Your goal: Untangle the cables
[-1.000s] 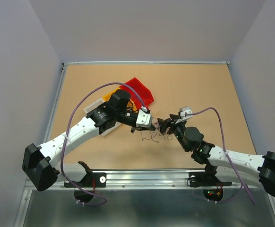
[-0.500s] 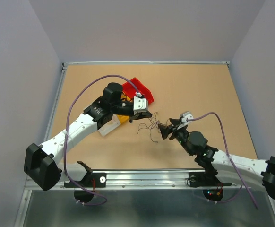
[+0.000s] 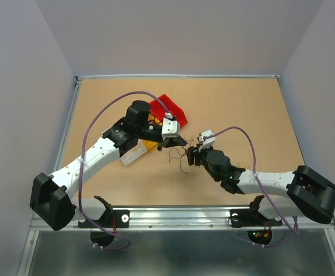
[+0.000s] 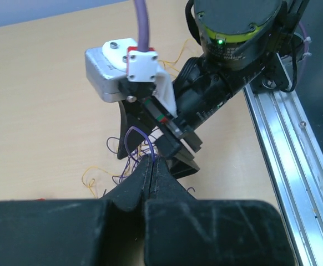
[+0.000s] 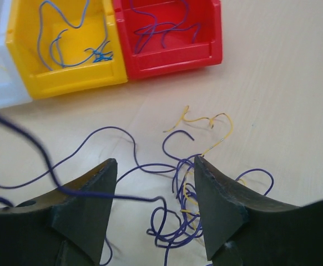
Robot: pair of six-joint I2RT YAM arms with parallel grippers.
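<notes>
Right claw [image 5: 154, 162] gapes over the cables [image 5: 177, 220], their clump cut off below.

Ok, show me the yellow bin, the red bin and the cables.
yellow bin [image 5: 67, 82], right wrist view, on its front wall.
red bin [image 5: 172, 58], right wrist view, on its front wall.
cables [image 5: 175, 221], right wrist view, on the purple tangle at the bottom centre.

A tan tabletop [image 3: 242, 103], edged in front by a silver metal rail [image 3: 179, 215], sits enclosed by plain pale grey walls [image 3: 173, 34] under even light.
</notes>
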